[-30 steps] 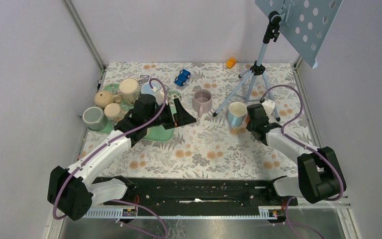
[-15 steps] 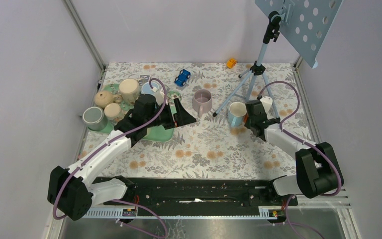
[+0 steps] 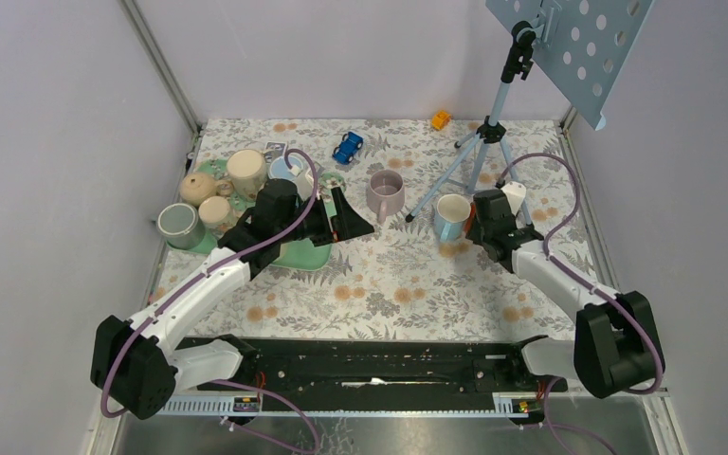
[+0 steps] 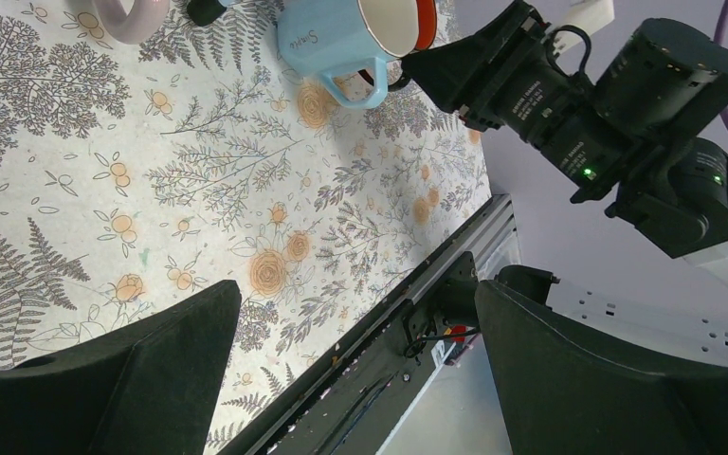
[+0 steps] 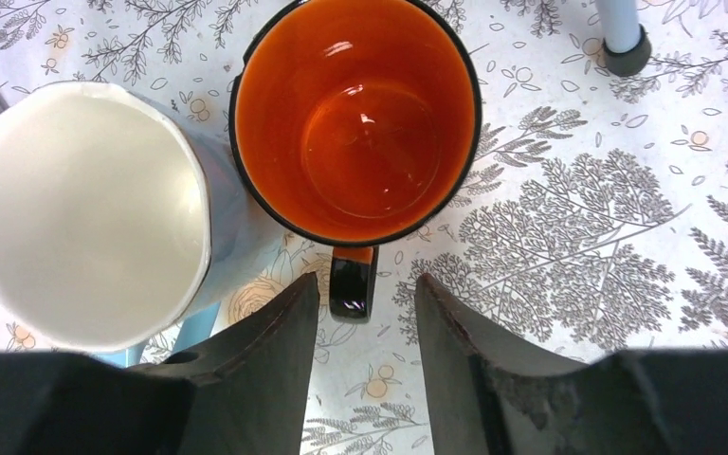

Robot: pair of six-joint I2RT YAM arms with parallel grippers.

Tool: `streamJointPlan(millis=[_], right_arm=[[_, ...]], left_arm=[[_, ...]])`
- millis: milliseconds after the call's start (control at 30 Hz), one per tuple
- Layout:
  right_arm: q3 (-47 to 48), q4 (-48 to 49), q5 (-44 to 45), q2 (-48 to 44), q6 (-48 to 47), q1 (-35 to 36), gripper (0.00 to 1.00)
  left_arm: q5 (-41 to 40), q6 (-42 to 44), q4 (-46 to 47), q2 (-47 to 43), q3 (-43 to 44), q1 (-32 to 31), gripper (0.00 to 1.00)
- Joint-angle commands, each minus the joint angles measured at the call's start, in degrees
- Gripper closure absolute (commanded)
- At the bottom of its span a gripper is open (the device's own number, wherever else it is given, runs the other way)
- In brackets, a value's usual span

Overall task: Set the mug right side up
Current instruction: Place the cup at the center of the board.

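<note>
A black mug with an orange inside (image 5: 355, 114) stands upright on the floral cloth, its handle (image 5: 352, 282) pointing toward my right wrist. It touches a light blue mug with a white inside (image 5: 76, 209), also upright. My right gripper (image 5: 367, 282) is open above the handle, one finger on each side with a gap on both. In the top view my right gripper (image 3: 479, 213) hides most of the black mug beside the blue mug (image 3: 450, 216). My left gripper (image 3: 346, 220) is open and empty, held above the cloth left of centre.
A pink mug (image 3: 385, 194) stands upright mid-table. A tripod (image 3: 479, 152) with a perforated board stands just behind the two mugs. A green tray (image 3: 299, 254) with several cups is at the left, with a grey cup (image 3: 178, 226) beside it. Toy cars (image 3: 347, 147) lie at the back.
My right wrist has risen slightly over the black mug, and its elbow moved slightly right. The left arm has not moved.
</note>
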Motion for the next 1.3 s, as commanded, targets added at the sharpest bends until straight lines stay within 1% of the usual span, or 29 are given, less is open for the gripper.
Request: streamJointPlan(millis=[0, 67, 100, 233, 267, 300, 400, 500, 667, 767, 833, 933, 1033, 1100, 1167, 1267], right_arm=[[1.77, -4.1, 0.22, -4.76, 0.51, -0.29, 0.49], [1.73, -5.79, -0.17, -6.72, 0.66, -0.23, 0.43], [1.69, -6.66, -0.41, -7.8, 0.7, -0.22, 0.39], [1.27, -9.09, -2.71, -12.55, 0.31, -0.22, 0.12], [1.16, -9.54, -3.24, -13.53, 0.07, -0.26, 0.02], [1.2, -10.14, -3.68, -14.4, -0.09, -0.24, 0.01], [1.4, -11.31, -6.13, -16.82, -0.75, -0.26, 0.0], [1.67, -11.53, -7.93, -18.86, -0.96, -0.21, 0.0], [2.28, -9.89, -11.39, -20.56, -2.75, -0.22, 0.0], [2.37, -8.54, -13.01, -21.24, -3.81, -0.22, 0.0], [2.3, -7.41, -15.6, -21.69, -3.58, -0.22, 0.0], [2.12, -5.65, -19.9, -22.56, -2.19, -0.26, 0.0], [2.61, -4.91, -22.71, -23.07, -2.12, -0.22, 0.0], [2.88, -4.91, -23.68, -23.18, -2.11, -0.22, 0.0], [2.87, -5.02, -25.08, -23.22, -2.38, -0.22, 0.0], [2.74, -4.98, -25.83, -23.35, -2.47, -0.22, 0.0]], left_arm=[[-0.34, 1.09, 1.62, -0.38, 1.74, 0.29, 0.01], [-0.78, 1.42, 1.04, -0.35, 1.93, 0.29, 0.01], [-0.97, 1.65, 0.65, -0.31, 2.1, 0.29, 0.01], [-2.67, 2.5, -1.54, -0.22, 3.11, 0.38, 0.01], [-3.29, 2.56, -2.15, -0.22, 3.35, 0.38, 0.01], [-4.04, 2.6, -2.78, -0.34, 3.58, 0.38, 0.01], [-7.8, 2.65, -5.5, -0.75, 4.17, 0.38, 0.01], [-14.1, 2.16, -9.38, -0.93, 5.03, 0.38, 0.01], [-28.36, 0.9, -17.17, 0.47, 9.02, 0.43, 0.01], [-36.38, -0.58, -19.06, 2.26, 11.06, 0.39, 0.01], [-40.83, -2.42, -20.23, 4.39, 12.85, 0.34, 0.01], [-48.74, -6.09, -23.17, 8.43, 16.43, 0.13, 0.01], [-54.64, -10.21, -24.77, 12.08, 19.73, -0.01, 0.01], [-59.3, -15.01, -27.41, 15.16, 23.46, -0.05, 0.01], [-62.66, -20.57, -31.97, 19.35, 28.01, -0.11, 0.01], [-66.06, -28.52, -41.41, 26.5, 35.98, -0.15, 0.01]])
